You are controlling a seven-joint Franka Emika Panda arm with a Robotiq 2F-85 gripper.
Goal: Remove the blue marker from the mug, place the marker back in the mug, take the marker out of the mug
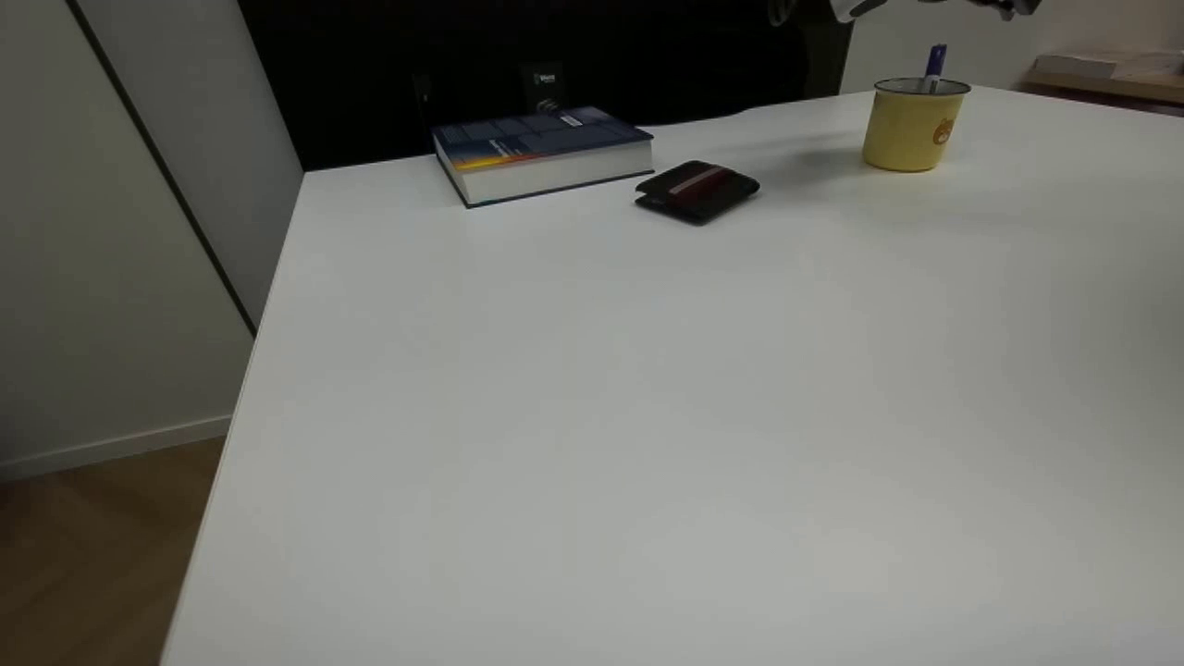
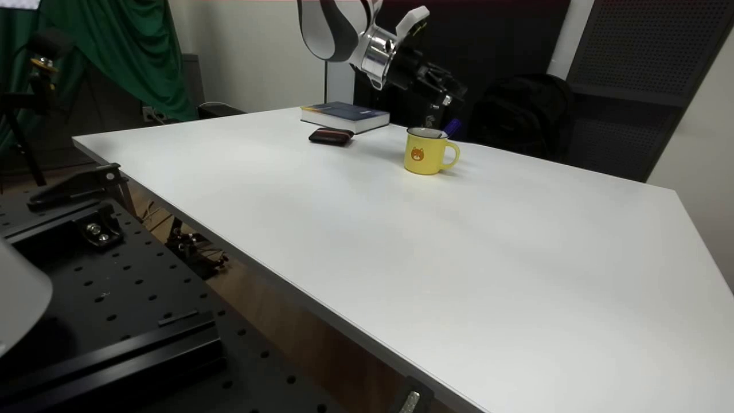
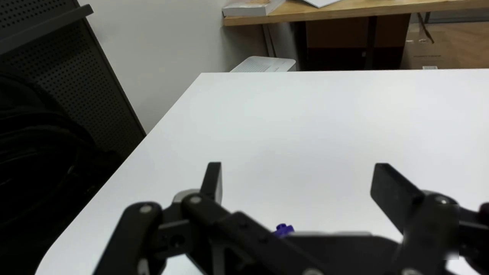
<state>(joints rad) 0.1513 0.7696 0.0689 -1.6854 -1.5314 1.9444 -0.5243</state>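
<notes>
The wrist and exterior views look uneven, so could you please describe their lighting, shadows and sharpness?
Wrist view: the white tabletop is bright, the gripper softly blurred near the bottom edge, with a blocky patch at picture right; in an exterior view, a soft shadow lies beside the yellow mug; in an exterior view, the black backpack almost vanishes in darkness.

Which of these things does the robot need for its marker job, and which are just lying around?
For the job:
blue marker, leaning in the mug
yellow mug
gripper, open

Just lying around:
thick book, on the white table
dark wallet, near the book
</notes>
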